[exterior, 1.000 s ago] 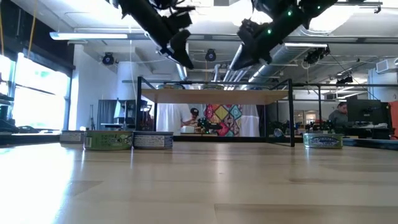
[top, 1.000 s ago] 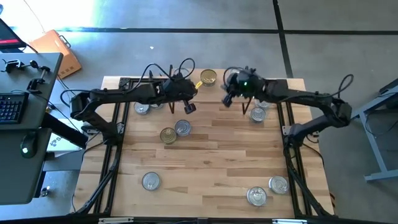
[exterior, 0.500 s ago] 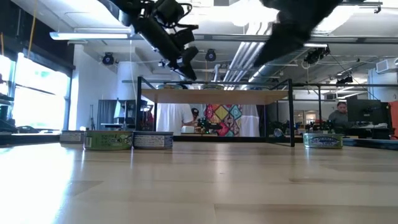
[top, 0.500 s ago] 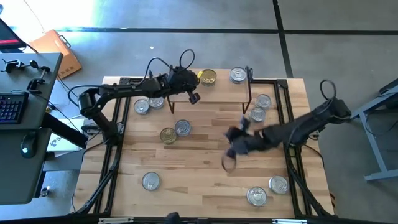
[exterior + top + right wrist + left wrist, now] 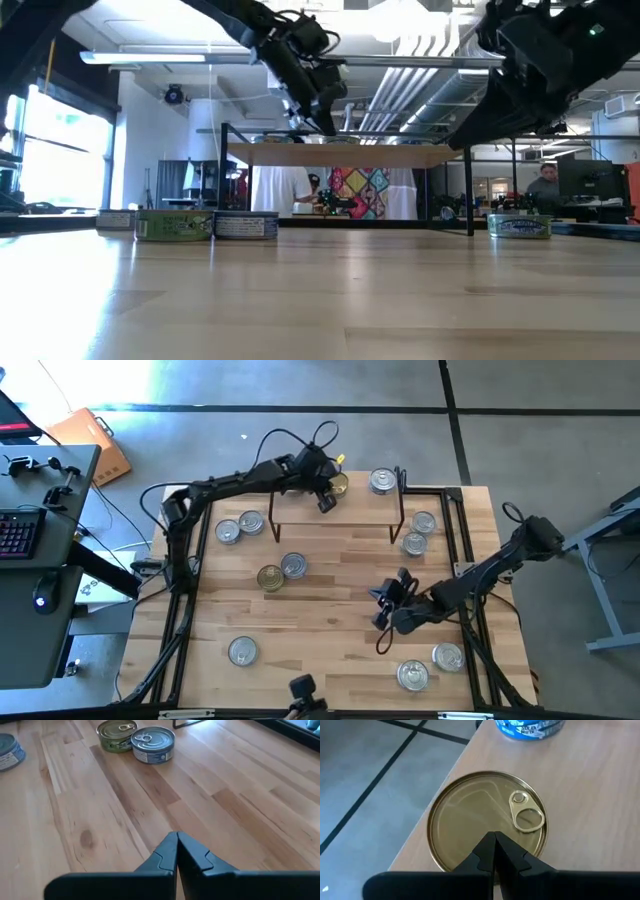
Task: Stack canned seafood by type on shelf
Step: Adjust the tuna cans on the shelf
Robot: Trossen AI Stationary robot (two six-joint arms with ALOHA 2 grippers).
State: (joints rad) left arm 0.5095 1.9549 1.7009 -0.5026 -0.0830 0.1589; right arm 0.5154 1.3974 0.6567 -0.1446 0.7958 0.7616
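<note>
The shelf (image 5: 335,520) stands at the table's far middle, its light top (image 5: 345,155) on black legs. Three tins rest on its far edge: a gold-lidded tin (image 5: 336,484) and two silver-lidded tins (image 5: 381,481). My left gripper (image 5: 326,501) is shut and hovers right over the gold-lidded tin (image 5: 487,822), with a blue-labelled tin (image 5: 530,726) beyond it. My right gripper (image 5: 384,616) is shut and hangs over bare table near the right side. Ahead of my right gripper (image 5: 176,845) sit a gold-lidded tin (image 5: 116,735) and a silver-lidded tin (image 5: 152,742). My left gripper points its shut fingertips (image 5: 495,845) down from above over the near part of the gold tin's lid (image 5: 470,820). I cannot tell whether they touch it. The tin sits flat on the shelf's far edge.
More tins lie on the table: two at far left (image 5: 240,527), two left of centre (image 5: 282,571), one near left (image 5: 242,651), two near right (image 5: 430,666), two right of the shelf (image 5: 418,533). A desk with a keyboard (image 5: 20,530) stands left of the table.
My right arm has swung fast from the shelf's far right end toward the table's near edge and now hangs over the middle right. My left gripper has moved toward the far edge and rightward, from the shelf's left part to the gold-lidded tin.
</note>
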